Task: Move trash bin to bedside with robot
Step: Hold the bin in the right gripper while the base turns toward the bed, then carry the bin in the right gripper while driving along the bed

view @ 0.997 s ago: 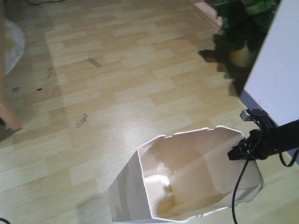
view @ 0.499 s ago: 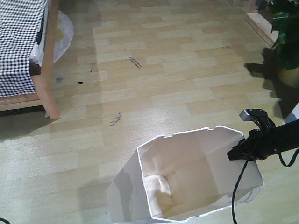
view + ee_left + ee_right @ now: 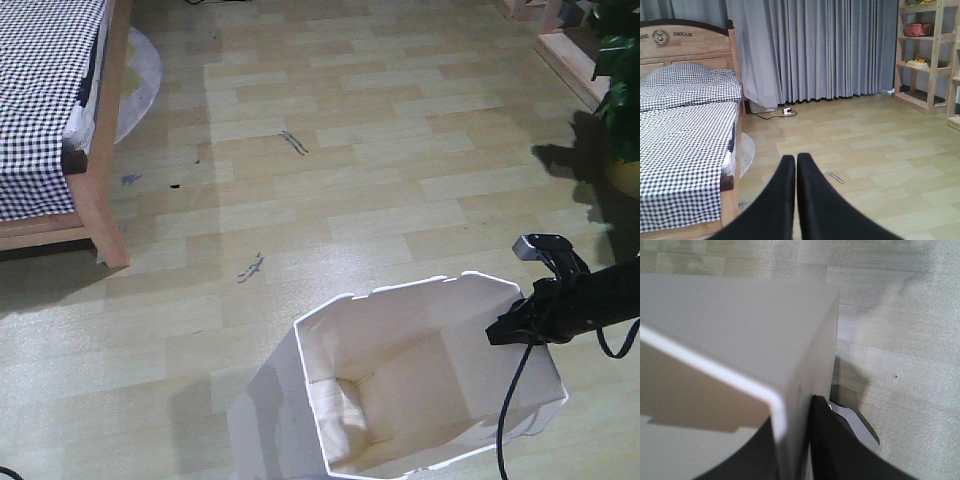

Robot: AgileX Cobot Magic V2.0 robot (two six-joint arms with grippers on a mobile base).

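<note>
Swings toward the bed (image 3: 60, 110) over the last second: shows mostly bare floor (image 3: 380, 200), a white wall and the potted plant, with just a bed leg and part of the rug at the left edge, a second ago, brings the checked bedding and wooden frame in at upper left half a second ago, and now draws them a little further into the front view. Pushes the potted plant (image 3: 620, 90) out to the right edge in the same sweep (a sign, most likely, of the base turning and not of an arm reaching).

Keeps the trash bin (image 3: 400, 400) at the same low spot in the front view throughout, mouth open upward, nothing inside, well apart from the bed across open boards. Reads as taking the bin along with the base; cannot tell whether lifted clear of the floor or dragged. Means the heading is about right, with the whole approach to the bedside left to cover.

Holds on with the right gripper (image 3: 510, 328) clenched over the bin's rim wall at the right of the front view, fingers (image 3: 840, 450) either side of the thin plastic, same grip as before. Leaves the left gripper (image 3: 796, 159) pressed closed on nothing, pointing level across the room toward the curtains. Trails a black cable (image 3: 508, 400) down the bin's right wall, as before.
</note>
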